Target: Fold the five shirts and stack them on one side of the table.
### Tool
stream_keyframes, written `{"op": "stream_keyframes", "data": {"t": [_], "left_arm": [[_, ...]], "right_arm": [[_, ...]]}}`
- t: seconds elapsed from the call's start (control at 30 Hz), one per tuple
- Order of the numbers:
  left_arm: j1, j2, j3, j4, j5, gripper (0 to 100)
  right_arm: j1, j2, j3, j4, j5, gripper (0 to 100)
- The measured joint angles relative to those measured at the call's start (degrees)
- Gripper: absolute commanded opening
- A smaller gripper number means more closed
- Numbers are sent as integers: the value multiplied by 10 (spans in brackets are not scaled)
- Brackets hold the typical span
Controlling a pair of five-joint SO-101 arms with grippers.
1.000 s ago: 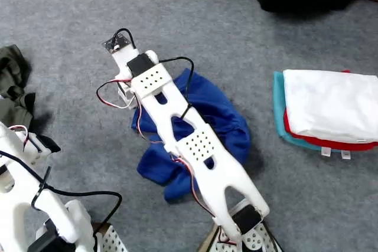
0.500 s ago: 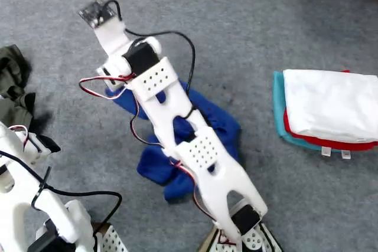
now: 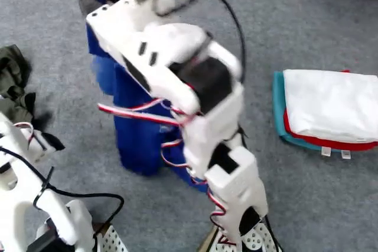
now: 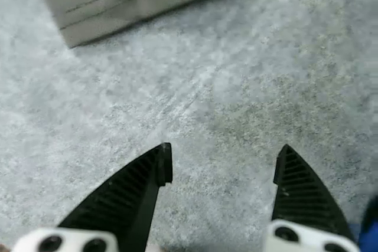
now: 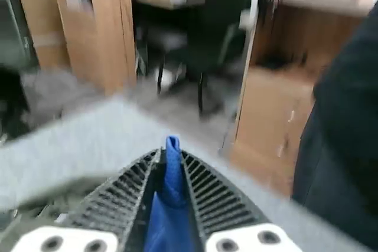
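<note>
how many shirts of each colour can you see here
blue shirt: 1
white shirt: 1
red shirt: 1
teal shirt: 1
olive green shirt: 1
total: 5

Five shirts: white shirt (image 3: 331,107), red shirt (image 3: 338,144) and teal shirt (image 3: 277,104) stacked, plus blue shirt (image 3: 136,140), olive shirt (image 3: 12,81). Two pincers: left pincer (image 4: 225,149), right pincer (image 5: 171,151). One tabletop (image 3: 295,39).

Table cover (image 3: 307,39): grey matt cloth, felt-like, rough. Blue shirt (image 3: 136,128): soft matt cloth. Right gripper (image 5: 171,146), clamped on blue shirt: ribbed matt black plastic; left gripper (image 4: 225,149) same. Arm shell (image 3: 171,45) over blue shirt: smooth white plastic, slight sheen.
</note>
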Motion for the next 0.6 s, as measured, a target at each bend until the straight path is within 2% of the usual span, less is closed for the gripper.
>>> {"op": "stream_keyframes", "data": {"t": [0.1, 0.33, 0.6], "left_arm": [[40, 1, 2, 0, 0, 282], [137, 1, 2, 5, 0, 282], [290, 1, -5, 25, 0, 285]], "right_arm": [[51, -10, 0, -2, 0, 5], [175, -10, 21, 81, 0, 5], [275, 59, 52, 175, 0, 5]]}}
